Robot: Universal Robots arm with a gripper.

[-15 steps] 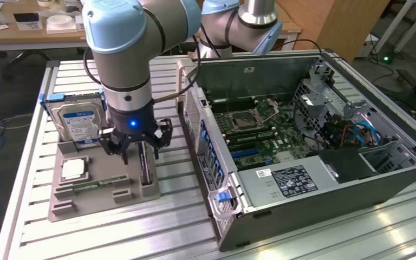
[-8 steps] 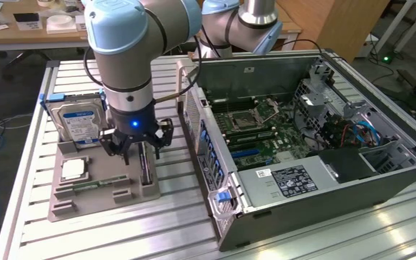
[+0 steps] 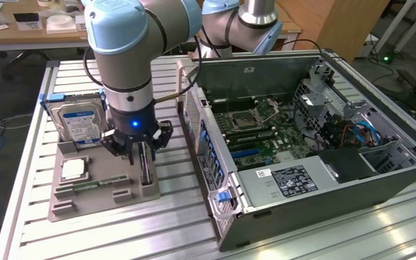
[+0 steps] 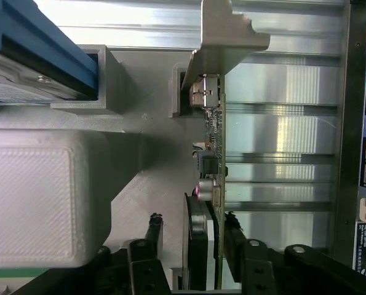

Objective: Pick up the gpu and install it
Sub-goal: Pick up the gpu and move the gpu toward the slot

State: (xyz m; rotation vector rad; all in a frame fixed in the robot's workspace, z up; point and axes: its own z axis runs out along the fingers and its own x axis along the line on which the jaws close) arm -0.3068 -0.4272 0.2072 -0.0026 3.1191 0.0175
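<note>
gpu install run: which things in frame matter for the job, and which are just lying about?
In the job: gpu, standing on edge in the grey fixture; gripper, open, straddling it; open computer case.
Lying about: hard drive, silver square chip, green memory stick, all in the same fixture.

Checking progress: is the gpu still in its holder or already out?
In: the gpu stands on edge, slotted in the grey holder, the open gripper straddling it.
</note>
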